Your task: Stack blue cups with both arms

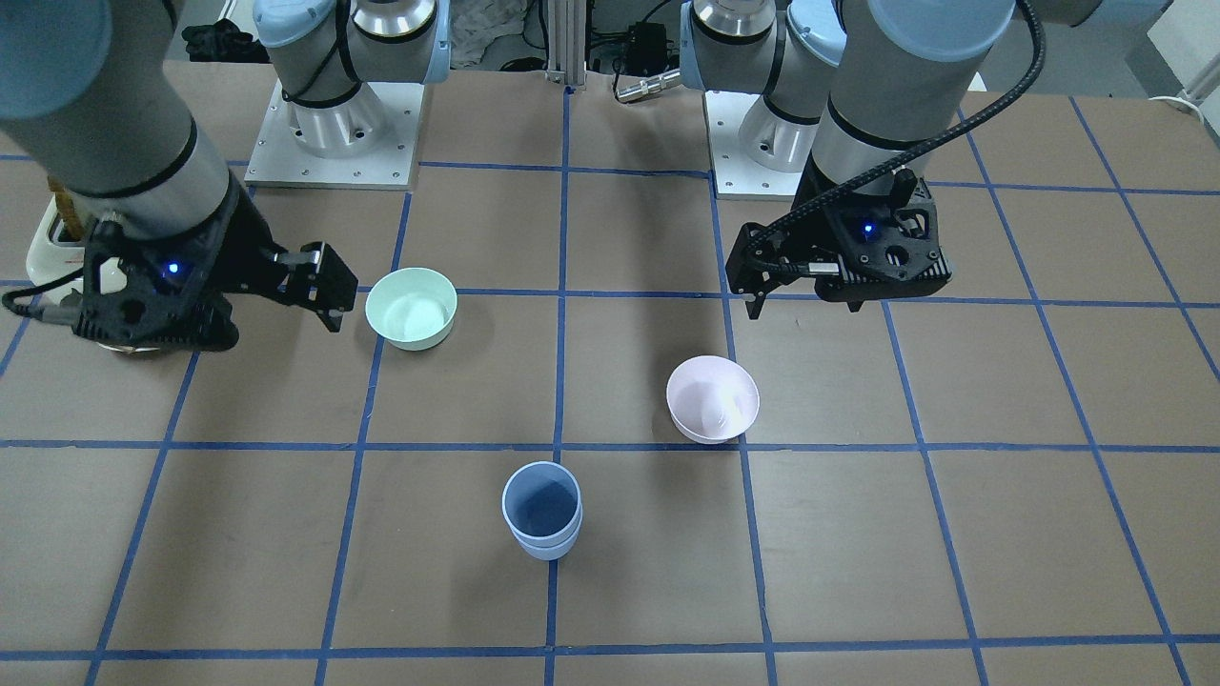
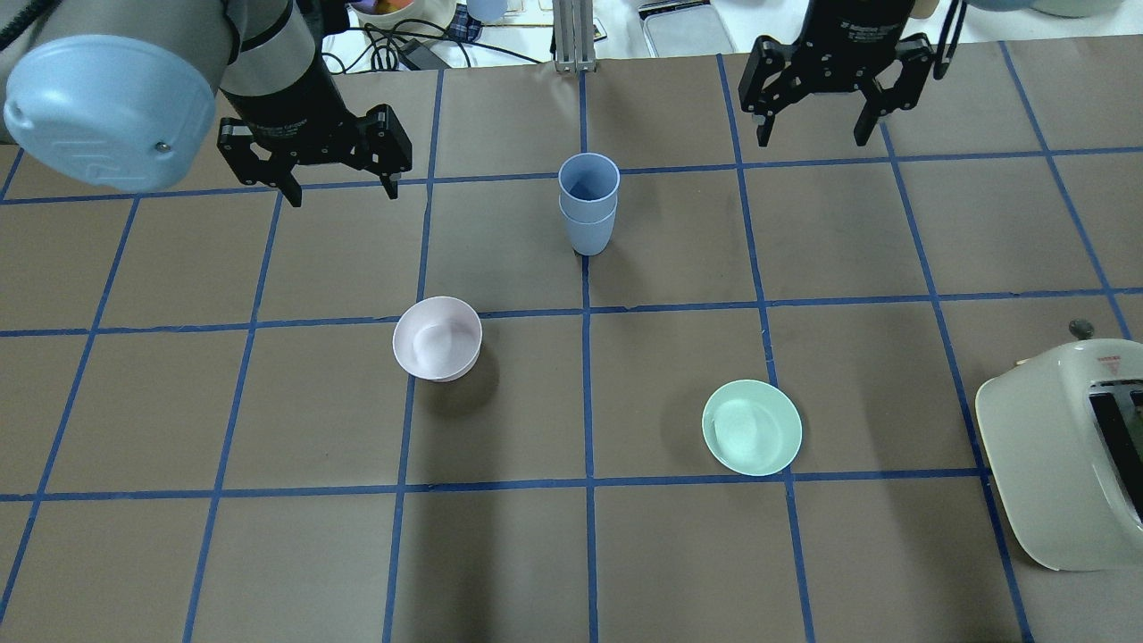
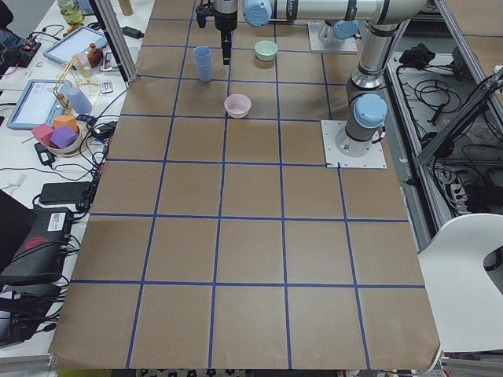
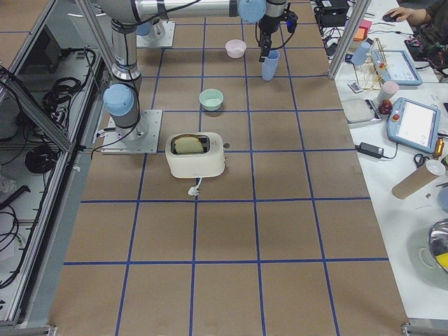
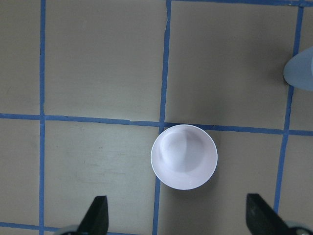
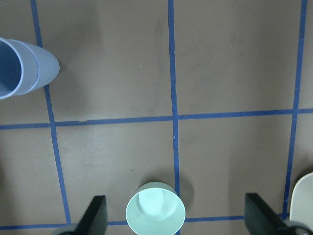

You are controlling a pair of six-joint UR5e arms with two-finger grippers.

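The two blue cups (image 2: 588, 201) stand nested one inside the other, upright on a blue tape line at the table's far middle. They also show in the front view (image 1: 541, 510) and at the edges of the left wrist view (image 5: 299, 73) and the right wrist view (image 6: 24, 66). My left gripper (image 2: 342, 192) is open and empty, hovering to the left of the stack, with the pink bowl (image 5: 184, 156) below it. My right gripper (image 2: 814, 136) is open and empty, hovering to the right of the stack. Neither gripper touches the cups.
A pale pink bowl (image 2: 438, 339) sits left of centre. A mint-green bowl (image 2: 752, 427) sits right of centre and shows in the right wrist view (image 6: 155, 208). A cream toaster (image 2: 1063, 464) stands at the right edge. Blue tape lines grid the brown table (image 2: 268, 554).
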